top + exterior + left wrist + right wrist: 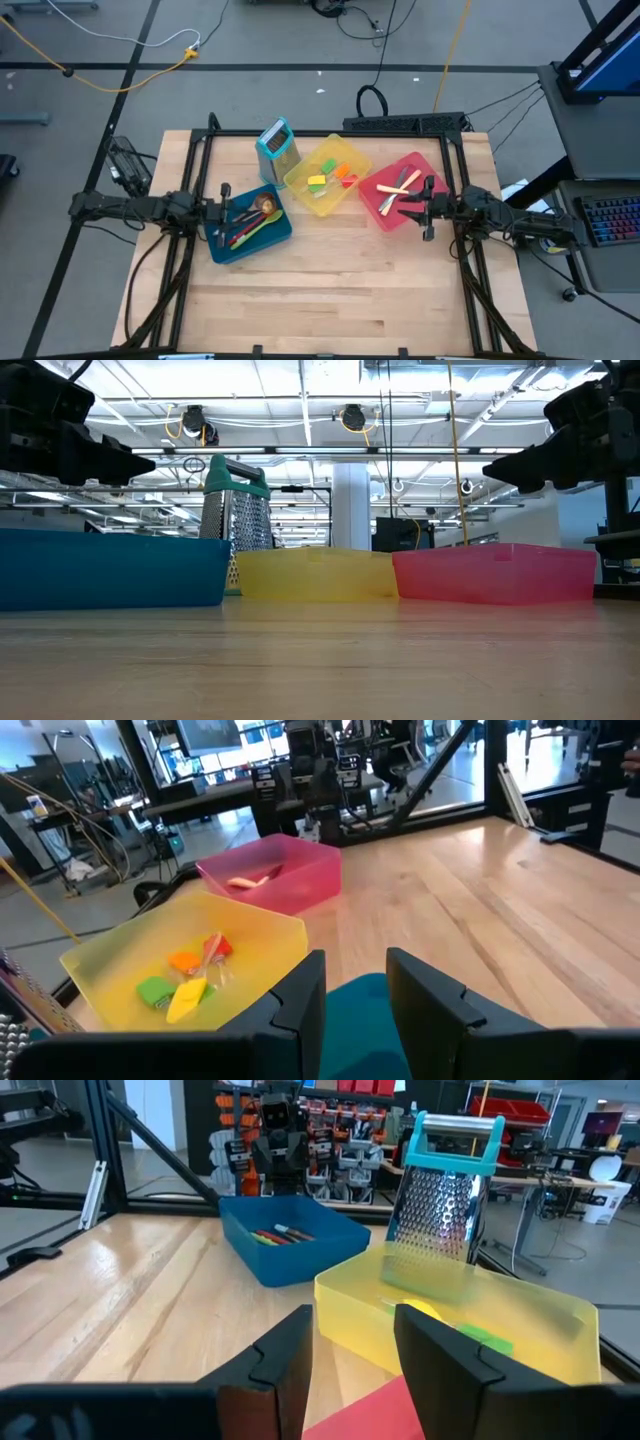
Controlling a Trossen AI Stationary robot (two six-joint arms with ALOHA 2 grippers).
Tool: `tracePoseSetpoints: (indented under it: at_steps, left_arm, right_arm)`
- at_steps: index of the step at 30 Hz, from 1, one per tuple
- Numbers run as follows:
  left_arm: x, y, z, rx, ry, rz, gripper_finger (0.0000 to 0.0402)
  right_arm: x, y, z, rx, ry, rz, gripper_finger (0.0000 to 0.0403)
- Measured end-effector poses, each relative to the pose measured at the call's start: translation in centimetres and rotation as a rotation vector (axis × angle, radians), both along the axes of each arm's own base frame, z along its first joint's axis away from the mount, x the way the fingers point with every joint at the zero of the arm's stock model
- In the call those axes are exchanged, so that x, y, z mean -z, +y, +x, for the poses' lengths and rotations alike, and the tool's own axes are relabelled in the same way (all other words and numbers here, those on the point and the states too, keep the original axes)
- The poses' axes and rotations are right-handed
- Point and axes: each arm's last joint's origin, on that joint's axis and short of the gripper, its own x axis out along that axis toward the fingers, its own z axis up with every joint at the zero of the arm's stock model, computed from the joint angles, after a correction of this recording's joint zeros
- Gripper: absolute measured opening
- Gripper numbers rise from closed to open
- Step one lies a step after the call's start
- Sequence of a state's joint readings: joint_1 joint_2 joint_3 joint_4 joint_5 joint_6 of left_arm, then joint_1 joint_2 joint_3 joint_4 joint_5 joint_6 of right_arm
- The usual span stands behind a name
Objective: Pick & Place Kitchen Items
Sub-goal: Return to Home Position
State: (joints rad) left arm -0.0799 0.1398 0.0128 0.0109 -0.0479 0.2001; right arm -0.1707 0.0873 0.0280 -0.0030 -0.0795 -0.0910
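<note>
Left gripper [222,203] over left edge of blue bin [262,248], fingers [300,1005] spread, nothing held; right gripper [428,207] over right edge of red bin [380,212], fingers [285,1355] likewise spread, empty; spoons [252,222] in blue bin; spatulas [328,180] in yellow bin [318,203]; cream-handled knives [400,188] in red bin; grater [277,143] upright just behind blue and yellow bins; all on wooden surface [330,290].

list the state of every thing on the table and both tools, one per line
blue bin, upright, holding spoons
yellow bin, upright, holding spatulas
red bin, upright, holding knives
grater, standing upright behind the blue and yellow bins
left tool, open, empty, above the blue bin's edge
right tool, open, empty, above the red bin's edge
</note>
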Motion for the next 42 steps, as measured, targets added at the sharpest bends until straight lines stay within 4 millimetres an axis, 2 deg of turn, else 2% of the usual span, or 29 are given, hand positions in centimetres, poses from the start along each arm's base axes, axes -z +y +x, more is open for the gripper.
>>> tracePoseSetpoints:
  at_steps: [13, 20, 42]
  left_arm:
    - [-0.02, 0.0, 0.0, -0.004, -0.001, -0.028, 0.0113]
    - [-0.02, 0.01, 0.0, 0.0, -0.003, 0.027, 0.0113]
    - [-0.02, 0.01, 0.0, -0.001, -0.003, 0.02, 0.0113]
  right_arm:
    - [-0.83, 0.0, 0.07, -0.003, -0.085, -0.014, 0.0135]
    - [-0.86, 0.0, 0.07, -0.002, -0.088, -0.015, 0.0136]
    - [-0.9, -0.01, 0.07, -0.001, -0.091, -0.015, 0.0135]
